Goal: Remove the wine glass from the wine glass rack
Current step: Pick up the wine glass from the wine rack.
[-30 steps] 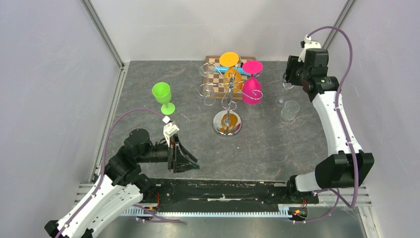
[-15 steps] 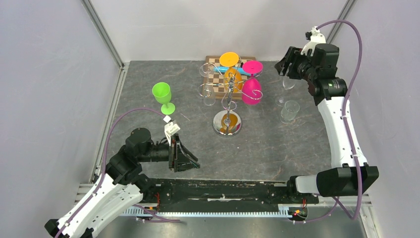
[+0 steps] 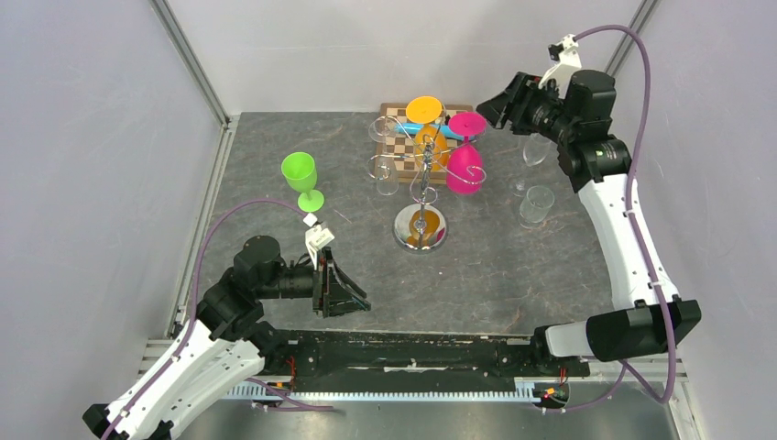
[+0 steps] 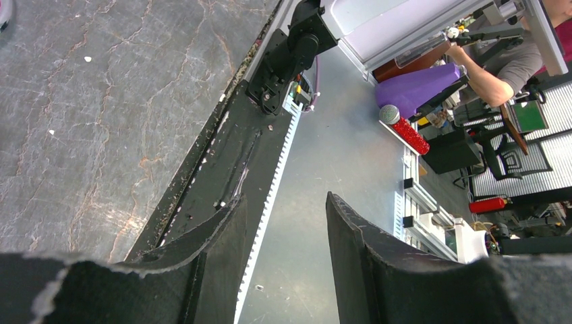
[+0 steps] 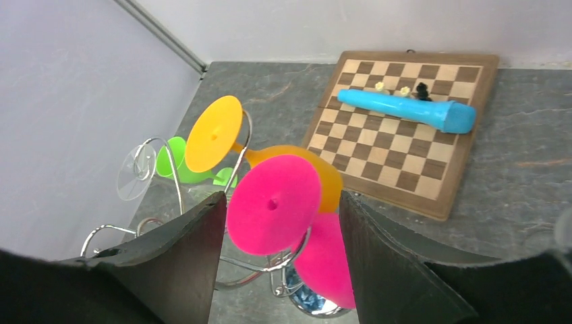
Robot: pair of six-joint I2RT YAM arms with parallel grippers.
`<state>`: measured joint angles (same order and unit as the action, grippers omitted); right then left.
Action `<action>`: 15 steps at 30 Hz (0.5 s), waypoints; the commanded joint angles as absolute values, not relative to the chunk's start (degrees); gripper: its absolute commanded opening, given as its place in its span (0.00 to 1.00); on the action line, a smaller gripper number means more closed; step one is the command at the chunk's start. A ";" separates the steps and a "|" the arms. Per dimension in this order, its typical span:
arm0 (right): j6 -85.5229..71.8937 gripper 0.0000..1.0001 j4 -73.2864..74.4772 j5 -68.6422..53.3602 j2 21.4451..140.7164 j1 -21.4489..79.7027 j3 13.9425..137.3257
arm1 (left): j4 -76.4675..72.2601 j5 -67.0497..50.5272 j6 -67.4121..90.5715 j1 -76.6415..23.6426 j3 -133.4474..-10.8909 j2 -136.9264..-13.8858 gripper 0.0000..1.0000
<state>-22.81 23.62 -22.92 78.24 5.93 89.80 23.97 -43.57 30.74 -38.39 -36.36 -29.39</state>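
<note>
Down at the lower left, the left end effector (image 3: pixel 362 302) hangs over the counter (image 3: pixel 513 266) near its front edge, fingers spread on nothing. Mid-frame stands the wine glass rack (image 3: pixel 421 227), with a pink wine glass (image 3: pixel 465 167) hanging upside down from its right side. At the upper right, the right end effector (image 3: pixel 490 108) sits just beside that glass's foot, fingers spread, not touching it.

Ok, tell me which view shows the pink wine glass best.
Right wrist: the pink wine glass fills the centre, close up, hanging foot toward the camera. Top external shows it small and from above; left wrist misses it entirely.
</note>
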 commanded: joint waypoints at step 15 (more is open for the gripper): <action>-24.52 0.64 21.93 -19.45 80.79 9.97 90.18 | 23.12 -43.12 28.54 -38.76 -36.61 -29.07 0.53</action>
<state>-24.05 23.38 -20.86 80.34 9.52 89.89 23.97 -43.55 30.74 -38.39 -36.36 -29.36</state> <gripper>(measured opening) 0.640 0.533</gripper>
